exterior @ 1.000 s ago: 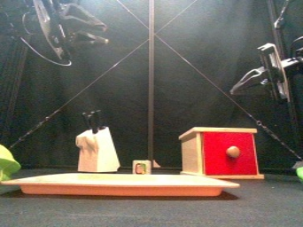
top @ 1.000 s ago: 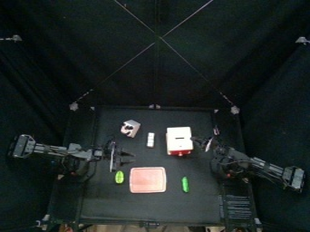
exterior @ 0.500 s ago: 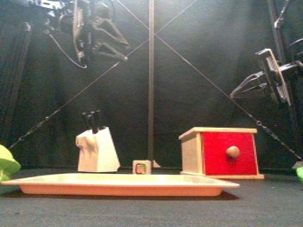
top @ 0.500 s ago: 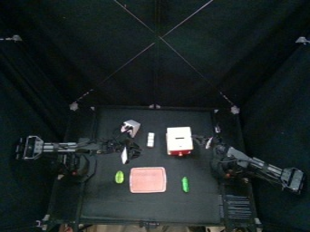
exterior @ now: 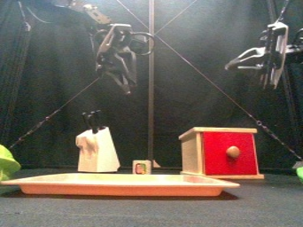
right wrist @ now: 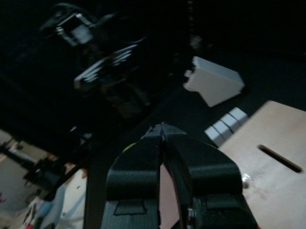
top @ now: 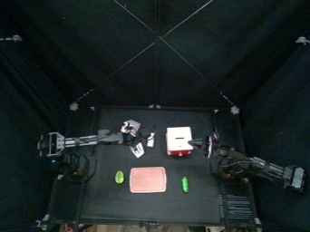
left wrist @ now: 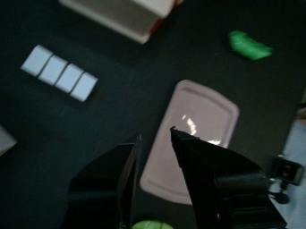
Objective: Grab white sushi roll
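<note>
Left hand [exterior: 122, 78], jaws apart, hangs above white sushi roll [top: 150, 140], between knife block [top: 130, 128] and red-fronted box [top: 179, 140].

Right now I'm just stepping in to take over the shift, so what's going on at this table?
Nothing is held yet. The left gripper hangs open in the air above the white sushi roll, which lies on the table between a white lump and a white box with a red front. The pink plate sits nearer the front with a green piece on either side. The right gripper waits raised by the box.
</note>
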Action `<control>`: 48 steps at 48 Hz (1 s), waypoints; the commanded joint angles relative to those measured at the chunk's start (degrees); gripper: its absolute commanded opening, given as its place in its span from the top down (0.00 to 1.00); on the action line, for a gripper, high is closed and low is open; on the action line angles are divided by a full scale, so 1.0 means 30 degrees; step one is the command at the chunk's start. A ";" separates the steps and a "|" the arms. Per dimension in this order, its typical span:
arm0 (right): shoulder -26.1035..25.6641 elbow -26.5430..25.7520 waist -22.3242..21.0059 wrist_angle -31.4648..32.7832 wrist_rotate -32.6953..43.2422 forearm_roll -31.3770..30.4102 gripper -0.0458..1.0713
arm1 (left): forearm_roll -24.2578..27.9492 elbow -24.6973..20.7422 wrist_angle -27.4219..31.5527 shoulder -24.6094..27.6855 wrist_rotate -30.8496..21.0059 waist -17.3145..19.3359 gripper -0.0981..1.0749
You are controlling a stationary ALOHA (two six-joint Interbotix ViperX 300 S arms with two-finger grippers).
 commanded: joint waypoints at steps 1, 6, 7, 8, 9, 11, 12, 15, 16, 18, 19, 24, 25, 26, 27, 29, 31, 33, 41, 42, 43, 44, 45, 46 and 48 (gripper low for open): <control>-0.0117 -0.0381 0.0176 -0.1260 0.0088 -0.0732 0.54 | 0.3105 -0.2227 0.2344 0.1172 -0.2197 -0.0146 0.29; -0.0205 -0.0264 0.0234 -0.1934 0.0088 -0.0996 0.54 | 0.5713 -0.3662 0.3164 0.2695 -0.4746 -0.0703 0.29; -0.0234 -0.0264 0.0234 -0.2021 0.0088 -0.0996 0.54 | 0.6064 -0.3896 0.3223 0.2930 -0.5156 -0.0820 0.29; -0.0264 -0.0264 0.0234 -0.2139 0.0088 -0.0996 0.54 | 0.6357 -0.4102 0.3252 0.3223 -0.5537 -0.0908 0.29; -0.0264 -0.0293 0.0234 -0.2197 0.0088 -0.0996 0.54 | 0.6562 -0.4307 0.3311 0.3516 -0.5889 -0.0996 0.29; -0.0264 -0.0293 0.0234 -0.2314 0.0088 -0.0996 0.54 | 0.6914 -0.4687 0.3428 0.4102 -0.6475 -0.1113 0.29; -0.0293 -0.0293 0.0234 -0.2373 0.0088 -0.0996 0.54 | 0.7061 -0.4863 0.3545 0.4395 -0.6768 -0.1172 0.29; -0.0293 -0.0264 0.0234 -0.2490 0.0088 -0.1113 0.54 | 0.7324 -0.5361 0.3896 0.5479 -0.7734 -0.1201 0.29; -0.0293 -0.0264 0.0234 -0.2520 0.0088 -0.1113 0.54 | 0.7354 -0.5537 0.3984 0.5771 -0.7969 -0.1201 0.29; -0.0293 -0.0264 0.0234 -0.2578 0.0088 -0.1084 0.54 | 0.7471 -0.5801 0.4160 0.6328 -0.8350 -0.1201 0.29; -0.0293 -0.0264 0.0264 -0.2607 0.0088 -0.1113 0.54 | 0.7500 -0.5947 0.4189 0.6563 -0.8496 -0.1172 0.29; -0.0293 -0.0234 0.0264 -0.2666 0.0088 -0.1113 0.54 | 0.7588 -0.6709 0.4189 0.7764 -0.9082 -0.1055 0.29; -0.0293 -0.0234 0.0264 -0.2666 0.0088 -0.1113 0.54 | 0.7559 -0.6855 0.4189 0.7939 -0.9199 -0.1025 0.29; -0.0293 -0.0234 0.0264 -0.2666 0.0088 -0.1113 0.54 | 0.7559 -0.6973 0.4189 0.8086 -0.9287 -0.0996 0.29; -0.0293 -0.0234 0.0264 -0.2666 0.0088 -0.1113 0.54 | 0.7559 -0.7090 0.4189 0.8232 -0.9375 -0.0967 0.29; -0.0293 -0.0205 0.0264 -0.2666 0.0117 -0.1113 0.54 | 0.7617 -0.7266 0.4189 0.8467 -0.9609 -0.0908 0.29; -0.0293 -0.0205 0.0264 -0.2666 0.0117 -0.1113 0.54 | 0.7617 -0.7383 0.4189 0.8643 -0.9932 -0.0820 0.29; -0.0293 -0.0176 0.0264 -0.2695 0.0117 -0.1113 0.54 | 0.7559 -0.7383 0.4189 0.8760 -1.0283 -0.0732 0.29; -0.0439 -0.0146 0.0293 -0.2871 0.0117 -0.1113 0.54 | 0.7617 -0.7090 0.4189 0.9082 -1.2246 -0.0586 0.29; -0.0439 -0.0146 0.0293 -0.2900 0.0117 -0.1113 0.54 | 0.7646 -0.7031 0.4189 0.9082 -1.2480 -0.0557 0.29; -0.0469 -0.0146 0.0293 -0.2900 0.0117 -0.1143 0.54 | 0.7646 -0.6943 0.4189 0.9082 -1.2715 -0.0557 0.29; -0.0439 -0.0117 0.0293 -0.2900 0.0117 -0.1113 0.54 | 0.7705 -0.6826 0.4189 0.9082 -1.3066 -0.0527 0.28; -0.0469 -0.0117 0.0293 -0.2930 0.0117 -0.1113 0.54 | 0.7764 -0.6738 0.4160 0.9082 -1.3242 -0.0527 0.28; -0.0469 -0.0117 0.0293 -0.2900 0.0117 -0.1143 0.54 | 0.7822 -0.6650 0.4160 0.9082 -1.3447 -0.0527 0.28; -0.0469 -0.0088 0.0293 -0.2930 0.0117 -0.1113 0.54 | 0.7881 -0.6533 0.4072 0.9082 -1.3682 -0.0439 0.28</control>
